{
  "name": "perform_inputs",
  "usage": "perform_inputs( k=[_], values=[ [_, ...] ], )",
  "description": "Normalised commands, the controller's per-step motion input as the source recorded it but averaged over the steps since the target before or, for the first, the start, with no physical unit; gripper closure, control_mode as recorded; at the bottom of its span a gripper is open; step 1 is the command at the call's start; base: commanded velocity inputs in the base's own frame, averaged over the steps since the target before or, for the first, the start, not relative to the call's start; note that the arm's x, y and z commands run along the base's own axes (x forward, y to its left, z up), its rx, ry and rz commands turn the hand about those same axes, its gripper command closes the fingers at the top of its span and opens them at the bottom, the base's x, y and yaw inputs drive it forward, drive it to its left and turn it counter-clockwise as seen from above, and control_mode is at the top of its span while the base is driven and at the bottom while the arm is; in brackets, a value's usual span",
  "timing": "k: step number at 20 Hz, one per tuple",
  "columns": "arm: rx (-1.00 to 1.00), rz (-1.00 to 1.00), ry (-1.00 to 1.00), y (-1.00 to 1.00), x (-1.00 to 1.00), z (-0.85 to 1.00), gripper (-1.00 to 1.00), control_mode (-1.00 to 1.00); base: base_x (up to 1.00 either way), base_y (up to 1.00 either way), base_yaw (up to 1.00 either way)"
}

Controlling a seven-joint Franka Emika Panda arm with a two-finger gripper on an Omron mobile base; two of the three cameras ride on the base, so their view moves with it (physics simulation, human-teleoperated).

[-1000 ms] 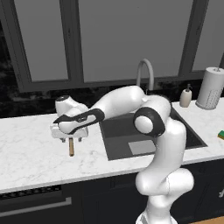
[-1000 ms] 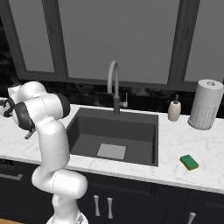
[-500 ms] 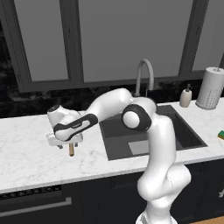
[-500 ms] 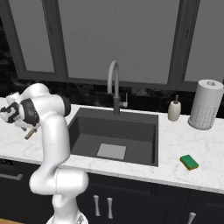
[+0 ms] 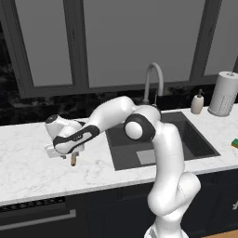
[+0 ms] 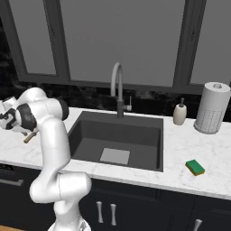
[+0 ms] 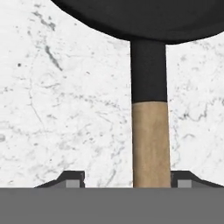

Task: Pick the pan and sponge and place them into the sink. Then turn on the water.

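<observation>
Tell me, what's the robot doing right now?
Hand open, low over the pan, fingers either side of its wooden handle. Nothing gripped yet. Sponge waits right of the sink.

- arm [image 5: 162, 153]: glossy white rounded links, dark grey joint rings
- gripper [image 7: 127, 180]: two small dark finger tips with grey faces

pan [image 7: 148, 17] on counter [image 5: 28, 162] left of sink [image 6: 117, 135] | sponge [image 6: 195, 167] on counter – right of sink

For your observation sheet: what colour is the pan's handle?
Light wood, joined by a black neck to the black pan; the handle shows best in the hand view.
</observation>
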Motion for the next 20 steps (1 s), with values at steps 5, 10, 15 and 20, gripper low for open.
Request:
perform_inputs(
  k=[5,10,15,20],
  values=[
    [0.0,0.15,-0.07,-0.85,-0.07,-0.98,-1.0,-1.0,0.0,0.0,0.0],
    [0.06,0.19,0.0,-0.63,0.0,-1.0,-1.0,-1.0,0.0,0.0,0.0],
    [0.04,0.15,0.09,-0.24,0.0,-1.0,1.0,-1.0,0.0,0.0,0.0],
    [0.0,0.07,0.13,-0.2,0.0,-1.0,1.0,-1.0,0.0,0.0,0.0]
  ],
)
